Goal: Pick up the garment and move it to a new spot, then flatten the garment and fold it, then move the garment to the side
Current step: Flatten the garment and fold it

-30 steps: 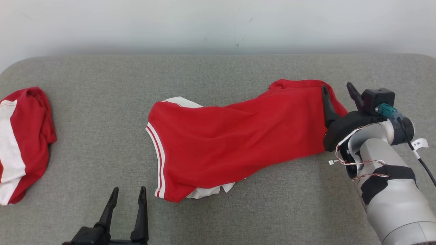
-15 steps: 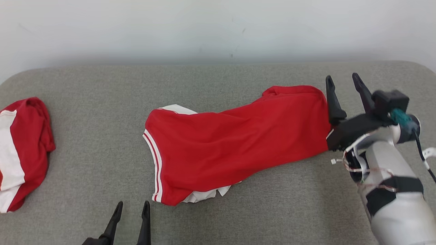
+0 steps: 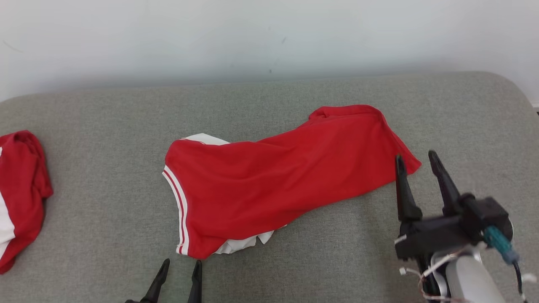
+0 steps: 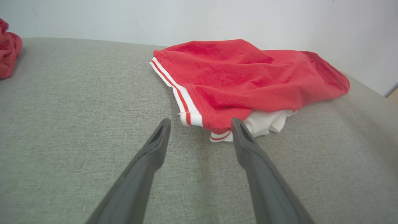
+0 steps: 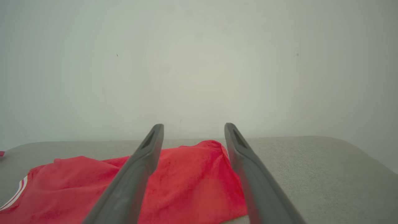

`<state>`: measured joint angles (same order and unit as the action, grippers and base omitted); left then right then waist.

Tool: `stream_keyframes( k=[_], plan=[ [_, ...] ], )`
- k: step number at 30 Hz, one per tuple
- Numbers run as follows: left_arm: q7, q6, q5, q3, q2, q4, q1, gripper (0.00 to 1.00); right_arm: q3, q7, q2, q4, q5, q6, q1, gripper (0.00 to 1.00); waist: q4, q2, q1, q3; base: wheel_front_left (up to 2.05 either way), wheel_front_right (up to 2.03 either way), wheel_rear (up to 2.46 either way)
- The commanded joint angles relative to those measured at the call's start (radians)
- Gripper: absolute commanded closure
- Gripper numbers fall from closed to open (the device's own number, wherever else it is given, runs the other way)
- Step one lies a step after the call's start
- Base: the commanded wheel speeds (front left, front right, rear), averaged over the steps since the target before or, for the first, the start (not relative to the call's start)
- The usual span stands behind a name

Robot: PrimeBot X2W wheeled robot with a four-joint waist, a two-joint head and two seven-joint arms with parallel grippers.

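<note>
The red garment (image 3: pixel 278 176) with white striped trim lies stretched across the middle of the grey cushioned surface (image 3: pixel 105 189), a white layer peeking out at its near edge. From the left wrist view the garment (image 4: pixel 248 77) has its striped hem just beyond the fingertips. My left gripper (image 3: pixel 180 269) stands open at the bottom, just short of the hem corner, holding nothing. My right gripper (image 3: pixel 414 156) is open and empty, fingertips beside the garment's right corner. In the right wrist view the garment (image 5: pixel 189 183) lies under and between the fingers.
A second red and white garment (image 3: pixel 19 189) lies bunched at the far left edge, also seen as the red bundle (image 4: pixel 7 49) in the left wrist view. A pale wall (image 3: pixel 269 33) rises behind the surface. The surface's rounded right end (image 3: pixel 513 97) is bare.
My right gripper has moved away from the garment's right end and drawn back toward me. The camera has shifted, so the whole scene sits further left and the left gripper lower.
</note>
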<state>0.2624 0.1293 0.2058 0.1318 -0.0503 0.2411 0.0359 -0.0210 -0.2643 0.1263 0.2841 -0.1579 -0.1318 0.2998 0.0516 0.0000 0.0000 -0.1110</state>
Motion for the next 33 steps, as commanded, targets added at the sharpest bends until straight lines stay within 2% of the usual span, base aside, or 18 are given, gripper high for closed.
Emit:
stream_keyframes(
  k=[1, 6, 14, 22, 33],
  plan=[
    [0.002, 0.001, -0.006, 0.005, 0.000, 0.005, -0.012, 0.00, 0.014, -0.001, -0.017, -0.030, 0.002, 0.002, -0.042, 0.00, 0.003, 0.0000, 0.0000, -0.005, 0.00, 0.00, 0.00],
    [0.002, 0.001, 0.005, 0.032, 0.000, 0.023, -0.017, 0.00, 0.039, -0.002, -0.064, -0.101, -0.003, 0.002, -0.139, 0.00, 0.013, 0.0000, 0.0000, -0.012, 0.00, 0.00, 0.00],
    [0.002, 0.001, -0.001, 0.116, -0.001, 0.076, -0.039, 0.00, 0.026, -0.002, -0.077, -0.111, -0.054, 0.002, -0.214, 0.00, 0.032, 0.0000, 0.0000, -0.021, 0.00, 0.00, 0.00],
    [0.002, 0.001, -0.008, 0.166, -0.005, 0.155, -0.117, 0.00, -0.024, -0.002, -0.077, -0.102, -0.083, 0.002, -0.211, 0.00, 0.060, 0.0000, 0.0000, -0.038, 0.00, 0.00, 0.00],
    [0.002, 0.000, -0.012, 0.175, -0.019, 0.295, -0.244, 0.00, -0.048, -0.002, -0.077, -0.088, -0.097, 0.002, -0.192, 0.00, 0.086, 0.0000, 0.0000, -0.068, 0.00, 0.00, 0.00]
  ],
)
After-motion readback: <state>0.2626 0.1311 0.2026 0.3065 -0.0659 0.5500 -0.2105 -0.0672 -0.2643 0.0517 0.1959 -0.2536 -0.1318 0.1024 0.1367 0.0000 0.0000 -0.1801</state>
